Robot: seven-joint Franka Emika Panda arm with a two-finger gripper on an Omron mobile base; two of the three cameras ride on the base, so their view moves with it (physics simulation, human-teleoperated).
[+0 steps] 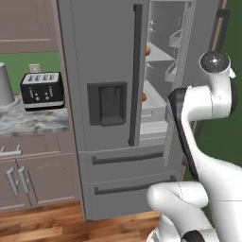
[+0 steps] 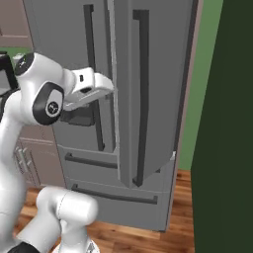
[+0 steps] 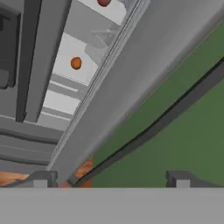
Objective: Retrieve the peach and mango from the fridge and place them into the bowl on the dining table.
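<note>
Left base view: the fridge (image 1: 113, 108) has its right door swung open, two orange fruits sit on the shelves, one higher (image 1: 148, 50) and one lower (image 1: 143, 97), so nothing is retrieved yet. Right base view: my forearm reaches toward that door's edge. Hand view: my gripper (image 3: 111, 178) stands spread wide, holding nothing, beside the open door, both fruits well off.

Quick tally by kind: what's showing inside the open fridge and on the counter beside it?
Fruit on fridge shelves: 2, upper and lower
Toaster: 1
Grey canister: 1
Total: 4
</note>
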